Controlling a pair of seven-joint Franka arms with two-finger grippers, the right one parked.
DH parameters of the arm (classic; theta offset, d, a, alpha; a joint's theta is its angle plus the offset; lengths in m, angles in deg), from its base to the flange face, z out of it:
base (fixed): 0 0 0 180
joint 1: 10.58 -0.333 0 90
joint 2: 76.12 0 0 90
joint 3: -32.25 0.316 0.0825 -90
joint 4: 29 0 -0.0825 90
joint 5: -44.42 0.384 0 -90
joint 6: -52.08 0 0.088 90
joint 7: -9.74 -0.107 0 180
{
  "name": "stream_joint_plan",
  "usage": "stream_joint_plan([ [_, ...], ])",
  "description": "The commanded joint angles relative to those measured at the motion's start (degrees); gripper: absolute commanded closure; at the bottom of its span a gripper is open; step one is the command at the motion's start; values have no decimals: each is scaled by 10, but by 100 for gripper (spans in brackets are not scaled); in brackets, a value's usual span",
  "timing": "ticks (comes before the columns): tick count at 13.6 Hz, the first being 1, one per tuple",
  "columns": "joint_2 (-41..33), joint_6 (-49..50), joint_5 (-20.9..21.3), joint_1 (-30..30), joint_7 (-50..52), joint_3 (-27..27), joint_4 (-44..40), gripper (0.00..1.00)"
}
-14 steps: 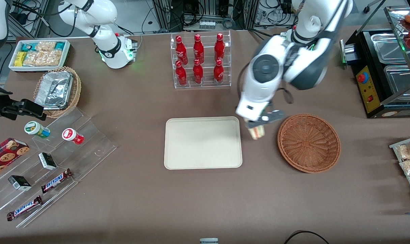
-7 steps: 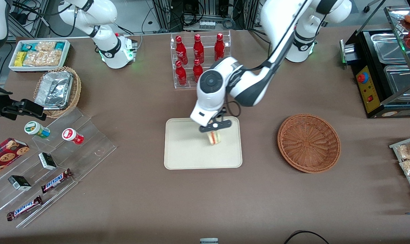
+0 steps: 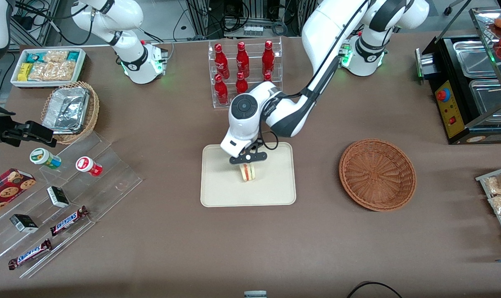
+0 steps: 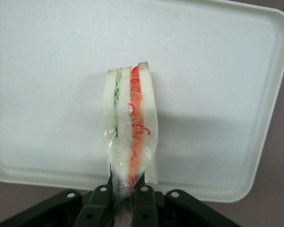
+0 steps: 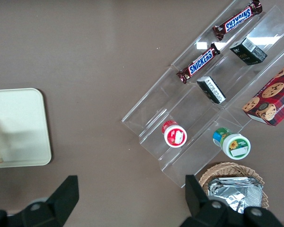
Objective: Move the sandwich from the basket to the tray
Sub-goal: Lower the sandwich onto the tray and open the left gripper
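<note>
My left arm's gripper [image 3: 248,164] is shut on the sandwich [image 3: 248,172], a wrapped pale wedge with red and green filling, and holds it over the middle of the cream tray [image 3: 221,186]. In the left wrist view the sandwich [image 4: 130,127] hangs between the fingers [image 4: 144,208] above the tray [image 4: 217,71]; whether it touches the tray I cannot tell. The reddish-brown wicker basket [image 3: 377,174] stands beside the tray toward the working arm's end, with nothing in it.
A clear rack of red bottles [image 3: 244,74] stands farther from the front camera than the tray. Clear stepped shelves with snacks [image 3: 56,198], a foil-container basket [image 3: 70,111] and a white snack bin [image 3: 48,66] lie toward the parked arm's end. A black appliance [image 3: 467,82] stands at the working arm's end.
My gripper carried the sandwich from beside the basket across the tray's edge to over the tray's middle, and it has come lower.
</note>
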Motion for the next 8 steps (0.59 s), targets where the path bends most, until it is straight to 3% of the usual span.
stream_joint_plan([
  [1,20,5,19,8,-4,6,-27,100],
  [8,50,3,51,23,-47,6,-29,100],
])
